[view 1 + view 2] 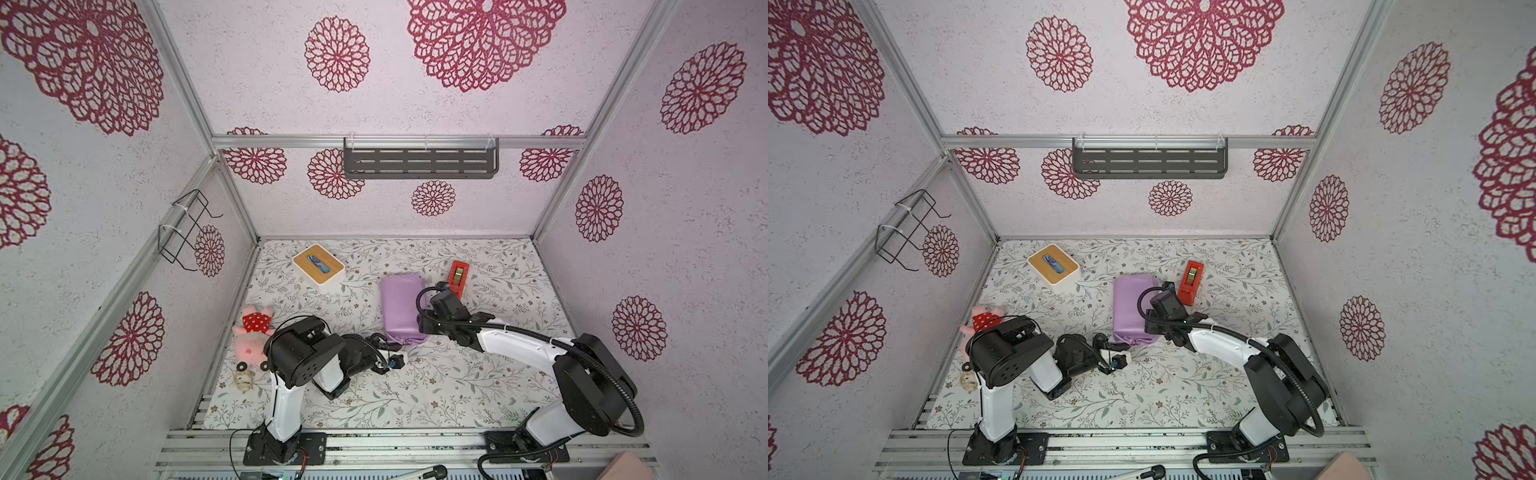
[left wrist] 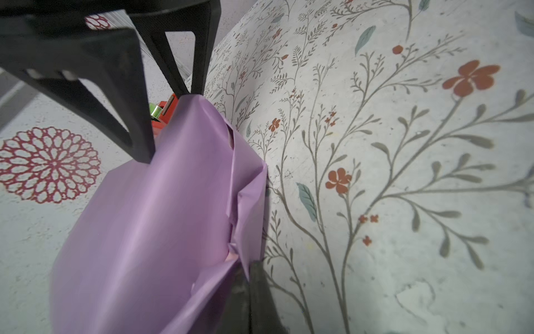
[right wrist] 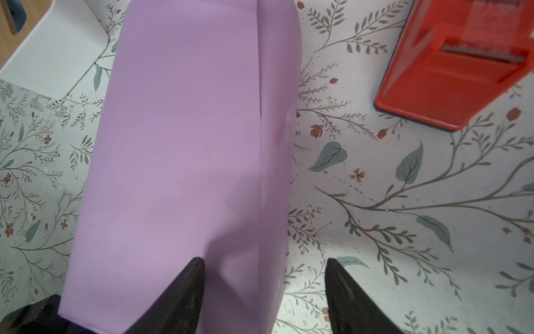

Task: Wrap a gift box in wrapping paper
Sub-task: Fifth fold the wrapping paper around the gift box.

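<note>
Lying lengthwise on the floral table covering (image 1: 457, 374), the wrapping paper (image 1: 401, 303) forms a long lilac parcel just beside the red tape dispenser (image 1: 458, 276), on the dispenser's side toward the white tissue box with a wooden top (image 1: 318, 264). The gift box is hidden under the paper and cannot be made out. The right gripper (image 3: 264, 266) hovers over the parcel's edge nearest the dispenser with its jaws spread. One finger (image 3: 190, 289) is above the lilac top face and the other is above bare table covering; neither pinches anything. At the parcel's end farthest from the dispenser the paper is crumpled into folds. The left gripper (image 2: 244, 269) is closed on that bunched end, where a sliver of pink underside shows. A pink plush toy (image 1: 253, 332) lies well apart from the dispenser.
</note>
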You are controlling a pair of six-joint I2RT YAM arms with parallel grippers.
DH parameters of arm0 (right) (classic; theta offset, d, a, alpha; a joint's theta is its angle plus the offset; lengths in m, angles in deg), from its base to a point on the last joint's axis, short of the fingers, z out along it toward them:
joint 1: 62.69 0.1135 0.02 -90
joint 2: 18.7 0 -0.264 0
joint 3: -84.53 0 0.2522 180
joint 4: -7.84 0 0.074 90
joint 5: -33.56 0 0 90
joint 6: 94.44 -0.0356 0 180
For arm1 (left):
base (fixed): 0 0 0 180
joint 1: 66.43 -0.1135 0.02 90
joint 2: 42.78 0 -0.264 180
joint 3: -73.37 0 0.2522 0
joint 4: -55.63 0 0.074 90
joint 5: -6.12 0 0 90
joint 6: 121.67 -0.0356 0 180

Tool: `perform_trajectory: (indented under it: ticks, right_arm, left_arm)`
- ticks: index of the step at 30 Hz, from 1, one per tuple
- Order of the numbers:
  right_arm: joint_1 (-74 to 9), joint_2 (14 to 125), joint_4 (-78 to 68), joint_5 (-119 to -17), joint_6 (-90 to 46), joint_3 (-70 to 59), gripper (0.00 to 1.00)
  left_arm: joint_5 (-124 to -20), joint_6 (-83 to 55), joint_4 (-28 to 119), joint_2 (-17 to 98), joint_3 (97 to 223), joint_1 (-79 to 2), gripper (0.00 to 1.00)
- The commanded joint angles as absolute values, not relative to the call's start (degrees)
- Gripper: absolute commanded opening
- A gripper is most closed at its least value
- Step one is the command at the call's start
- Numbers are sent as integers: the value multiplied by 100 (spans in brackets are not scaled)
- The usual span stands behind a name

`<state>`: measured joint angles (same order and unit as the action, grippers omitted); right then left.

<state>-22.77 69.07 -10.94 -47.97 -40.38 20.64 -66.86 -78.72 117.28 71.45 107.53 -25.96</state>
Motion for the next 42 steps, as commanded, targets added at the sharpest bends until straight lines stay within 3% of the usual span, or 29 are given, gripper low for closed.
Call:
perform_trajectory:
  ticks: [1, 25, 34, 42]
  right_arm:
    - [-2323, 6910, -1265, -4748, -3967, 2127, 66]
    - [-2323, 7051, -1287, -4782, -3690, 2234, 63]
    - [-2323, 6781, -1125, -5108, -3060, 1968, 66]
    - [-2206, 5903, -905, -5181, -2178, 2212, 74]
  left_arm:
    - [-6862, -7711, 12007, 7033, 10633, -2565, 0]
    - [-7239, -7147, 11747, 6752, 11070, -2591, 0]
    - [-7271, -7245, 11734, 6800, 11089, -2589, 0]
    - [-7262, -7290, 11807, 6848, 11055, -2572, 0]
